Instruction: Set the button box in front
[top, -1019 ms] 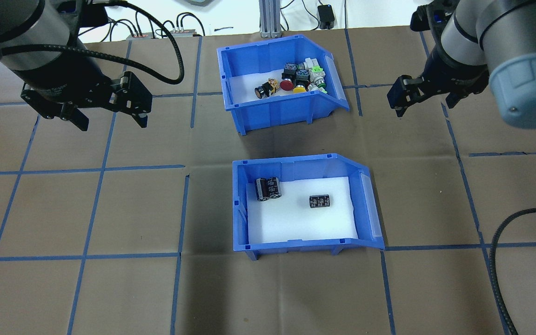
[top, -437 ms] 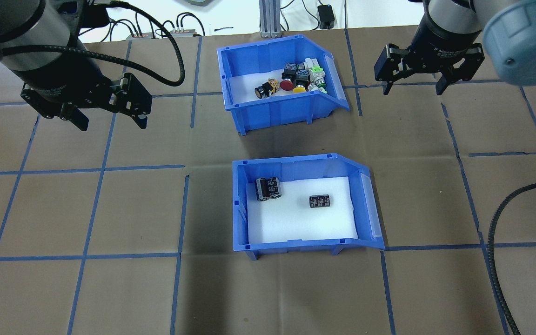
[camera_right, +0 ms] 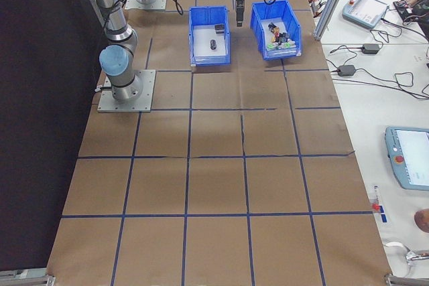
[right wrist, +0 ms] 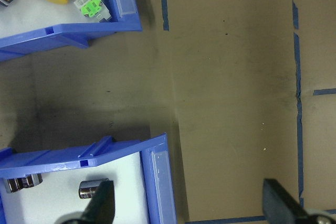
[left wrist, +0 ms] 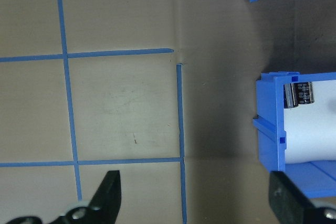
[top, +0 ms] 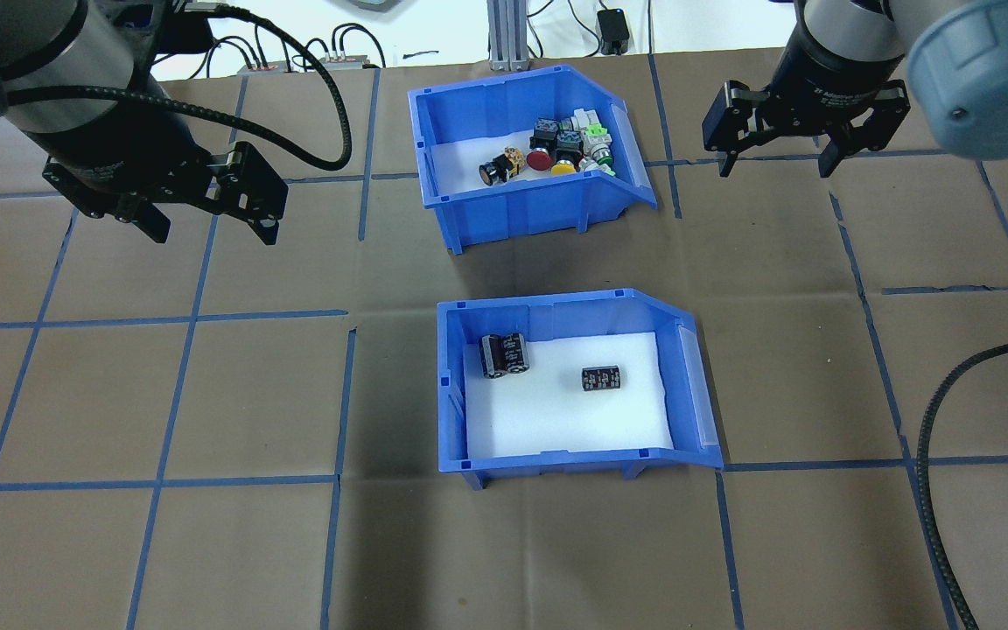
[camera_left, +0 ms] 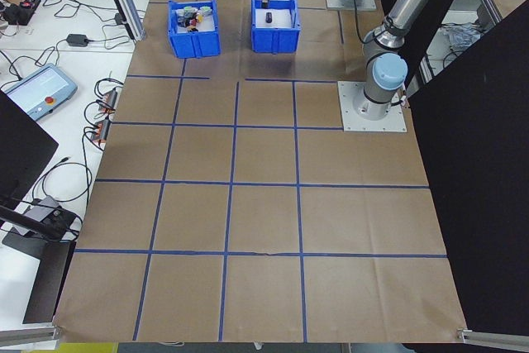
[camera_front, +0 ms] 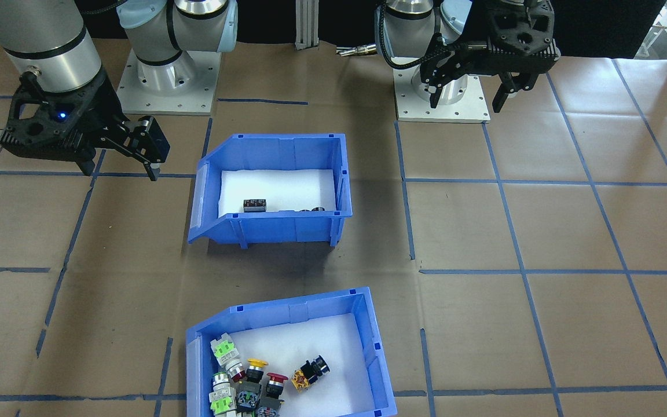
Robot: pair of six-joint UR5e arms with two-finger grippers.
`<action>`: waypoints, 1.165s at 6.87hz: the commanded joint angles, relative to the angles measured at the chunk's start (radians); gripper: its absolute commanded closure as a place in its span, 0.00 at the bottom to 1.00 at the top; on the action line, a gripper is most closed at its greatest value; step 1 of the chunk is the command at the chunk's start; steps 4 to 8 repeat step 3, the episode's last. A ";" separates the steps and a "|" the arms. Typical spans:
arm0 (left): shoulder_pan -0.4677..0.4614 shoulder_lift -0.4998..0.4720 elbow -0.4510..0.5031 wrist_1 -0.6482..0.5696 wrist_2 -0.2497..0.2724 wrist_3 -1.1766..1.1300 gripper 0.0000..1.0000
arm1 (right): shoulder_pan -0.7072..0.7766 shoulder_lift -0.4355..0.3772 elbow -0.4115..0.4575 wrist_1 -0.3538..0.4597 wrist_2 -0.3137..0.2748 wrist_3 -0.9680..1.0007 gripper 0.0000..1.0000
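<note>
The button box (top: pixel 523 213), a blue bin with a white liner and coloured push-buttons (top: pixel 556 147), stands at the far side of the table; it is also in the front-facing view (camera_front: pixel 287 310) and at the top left of the right wrist view (right wrist: pixel 68 29). My right gripper (top: pixel 773 171) hovers open and empty to its right, clear of the sloped lip; its fingers (right wrist: pixel 275 200) frame bare paper. My left gripper (top: pixel 211 232) hangs open and empty well to the box's left, seen too in the front-facing view (camera_front: pixel 465 104).
A like blue bin (top: pixel 556 460) holding three black cylinders (top: pixel 600 378) stands nearer my base, directly in line with the button box. Both arm bases (camera_front: pixel 442 98) sit behind it. A black cable (top: pixel 928 490) loops at the right. Brown paper with blue tape lines covers the table.
My right gripper rose and shifted a little, then held still. My left gripper stayed where it was. Both bins stayed put.
</note>
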State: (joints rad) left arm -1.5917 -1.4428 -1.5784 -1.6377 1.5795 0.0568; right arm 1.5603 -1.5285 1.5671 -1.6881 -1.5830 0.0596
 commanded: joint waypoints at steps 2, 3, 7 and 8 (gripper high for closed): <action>-0.001 -0.001 0.000 -0.001 0.002 0.014 0.00 | 0.000 0.002 -0.001 -0.001 -0.002 -0.006 0.00; -0.001 -0.001 0.000 -0.001 0.004 0.014 0.00 | 0.000 0.001 0.001 0.001 -0.002 -0.009 0.00; -0.001 -0.001 0.000 -0.001 0.004 0.014 0.00 | 0.000 0.001 0.001 0.001 -0.002 -0.009 0.00; -0.001 -0.001 0.000 -0.001 0.004 0.014 0.00 | 0.000 0.001 0.001 0.001 -0.002 -0.009 0.00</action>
